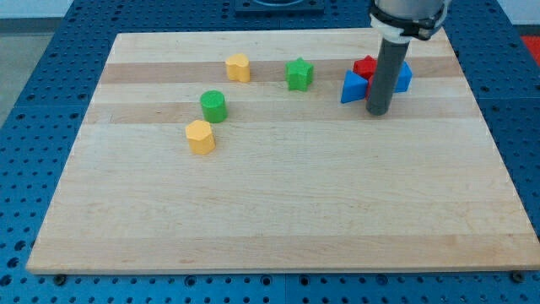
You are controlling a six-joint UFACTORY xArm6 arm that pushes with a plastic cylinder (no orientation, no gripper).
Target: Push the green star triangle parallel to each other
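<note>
The green star (299,74) sits on the wooden board (278,203) near the view's top, right of centre. A blue triangle (353,88) lies to its right. My tip (377,112) stands just right of and slightly below the blue triangle, touching or nearly touching it. The rod hides part of a second blue block (404,77) and part of a red block (364,66) behind it.
A yellow block (239,67) sits left of the green star. A green cylinder (213,106) and a yellow hexagon-like block (201,137) sit further to the view's left. The board's edges border a blue perforated table (51,101).
</note>
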